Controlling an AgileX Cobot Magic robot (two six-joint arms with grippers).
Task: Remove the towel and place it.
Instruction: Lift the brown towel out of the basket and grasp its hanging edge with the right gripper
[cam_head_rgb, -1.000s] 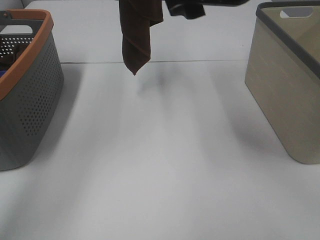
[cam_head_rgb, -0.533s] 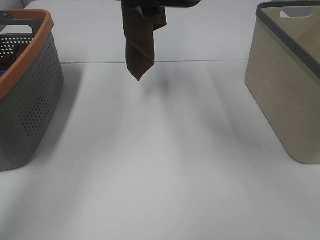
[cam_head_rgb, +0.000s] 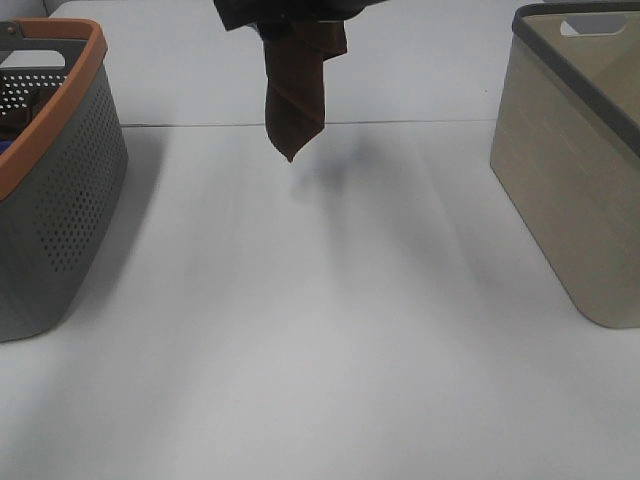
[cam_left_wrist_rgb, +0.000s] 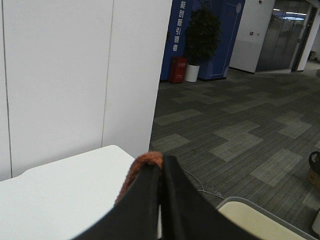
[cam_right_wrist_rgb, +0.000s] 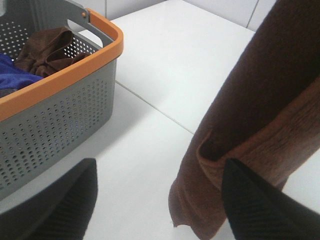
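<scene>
Exterior high view: the dark brown soft cloth towel (cam_head_rgb: 296, 95) hangs above the white worktop (cam_head_rgb: 330, 340), far middle — already out of the grey perforated orange-rimmed basket (cam_head_rgb: 60, 200) at left. Left arm's jaws pinch its top edge; right arm's jaws stand apart. Placing it remains.

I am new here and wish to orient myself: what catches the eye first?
A dark brown soft towel hangs above the far middle of the white table, pinched in the shut left gripper. A grey perforated plastic basket with an orange rim, holding cloths, stands at the left, and a beige basket with a grey rim at the right.
</scene>
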